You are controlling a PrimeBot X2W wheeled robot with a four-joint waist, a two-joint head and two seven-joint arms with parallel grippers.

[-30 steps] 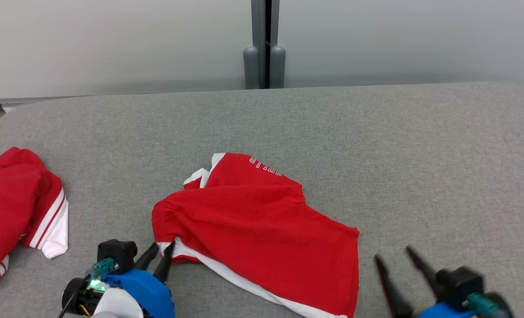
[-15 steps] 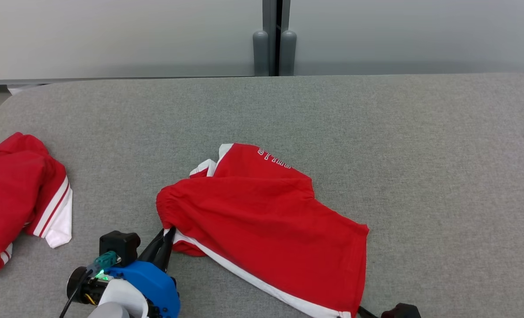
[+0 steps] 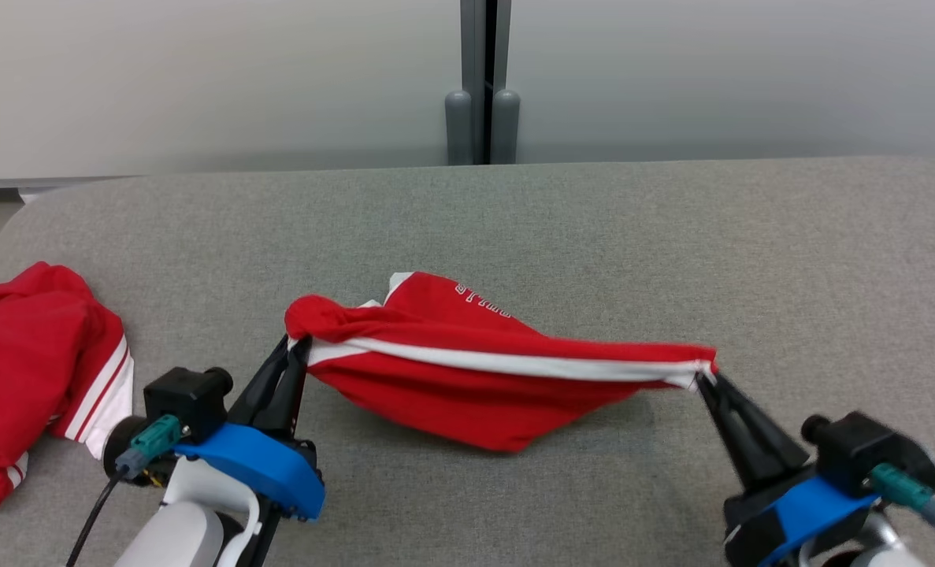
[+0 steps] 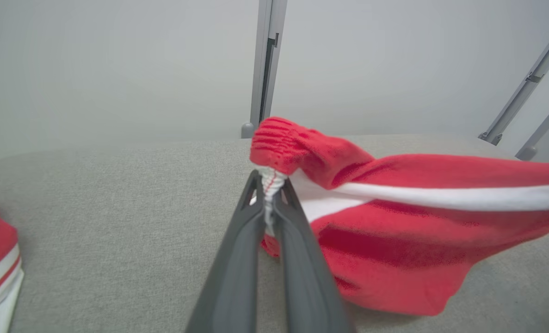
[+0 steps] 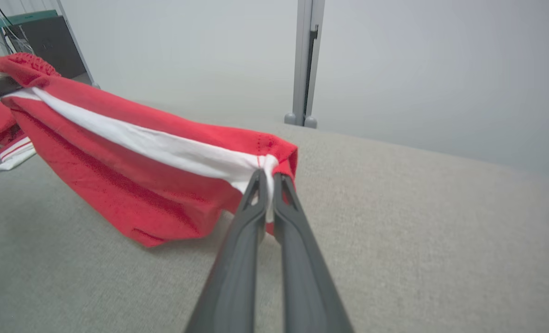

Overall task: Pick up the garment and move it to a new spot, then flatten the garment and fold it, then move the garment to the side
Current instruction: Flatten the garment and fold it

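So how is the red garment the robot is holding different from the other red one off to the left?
The held garment is stretched between the left gripper and the right gripper, each pinching one end. The other garment is untouched. The held garment hangs below a taut white-striped edge, while the other garment lies in a crumpled heap on the grey surface. Both are red with white trim.

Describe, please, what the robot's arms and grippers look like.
The left gripper and right gripper match: two long, dark, tapering fingers on a bright blue mount, with a black boxy module carrying a teal plug. A black cable runs from the left plug. The left forearm is pale and rounded.
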